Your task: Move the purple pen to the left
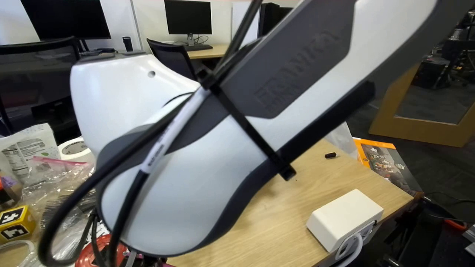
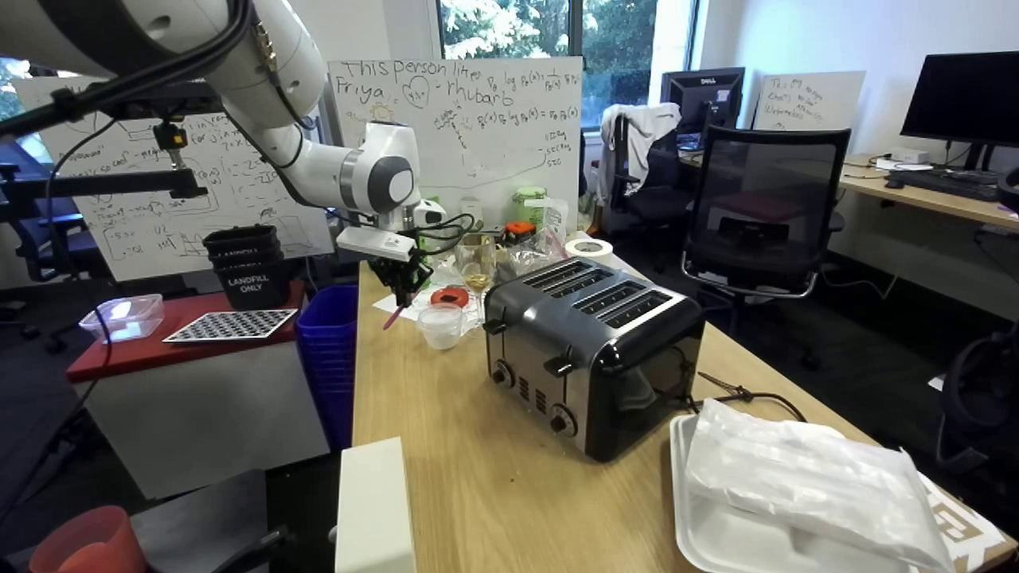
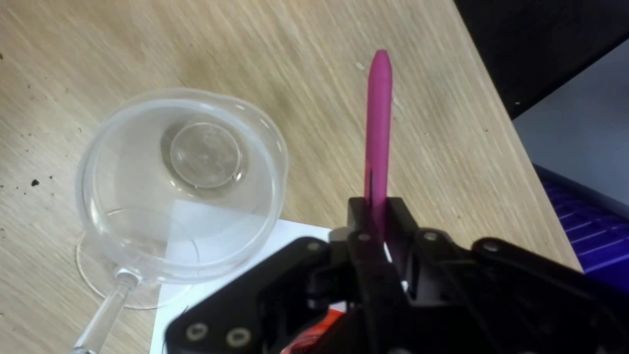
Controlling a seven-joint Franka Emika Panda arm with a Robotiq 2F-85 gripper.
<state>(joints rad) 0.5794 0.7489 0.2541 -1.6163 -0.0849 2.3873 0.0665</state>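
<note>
The purple pen point(image 3: 379, 108) is slim and magenta. In the wrist view my gripper point(image 3: 376, 211) is shut on it, with the pen's long free part pointing away from the fingertips over the wooden table. The pen's other end is hidden between the fingers. In an exterior view the pen point(image 2: 392, 319) hangs tilted below my gripper point(image 2: 408, 294), near the far left part of the table. I cannot tell whether its tip touches the table. In an exterior view the arm hides most of the gripper and pen.
A clear plastic cup point(image 3: 182, 147) stands close beside the pen, with a wine glass point(image 2: 477, 274) and a red coil point(image 2: 450, 297) behind. A toaster point(image 2: 541, 390) stands nearer the camera. Blue bins point(image 2: 328, 358) stand past the table's edge. A white box point(image 1: 345, 218) sits on the table.
</note>
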